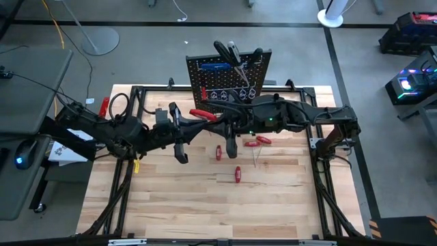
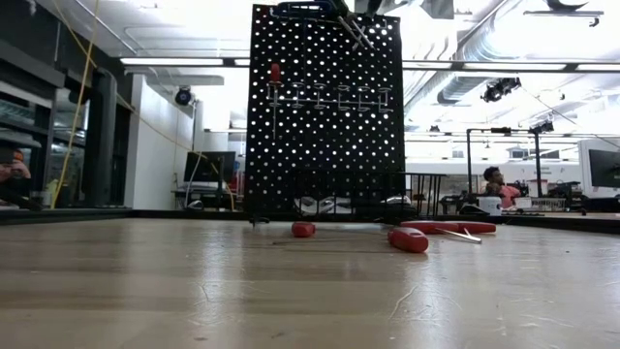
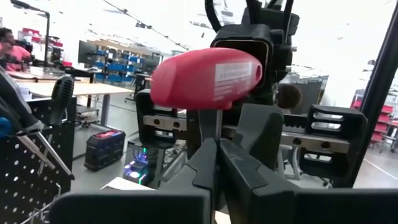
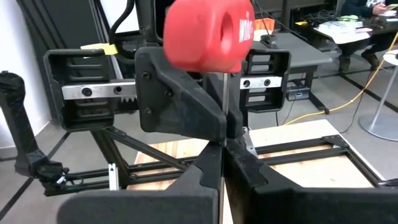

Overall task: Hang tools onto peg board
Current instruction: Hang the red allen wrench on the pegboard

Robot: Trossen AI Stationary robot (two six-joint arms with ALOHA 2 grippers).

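A red-handled screwdriver [image 3: 208, 78] hangs in mid-air just in front of the peg board [image 1: 229, 76], its thin shaft pinched by both the left gripper [image 3: 216, 163] and right gripper [image 4: 222, 155], fingers shut tight. Other red tools [image 1: 257, 141] lie on the table [image 1: 205, 198].

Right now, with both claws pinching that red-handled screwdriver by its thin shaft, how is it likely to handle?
The red-handled screwdriver probably stays stiff: its shaft runs straight between the left claw and right claw. The bulky handle likely makes it top-heavy, apt to pivot. The smooth metal shaft could slip.
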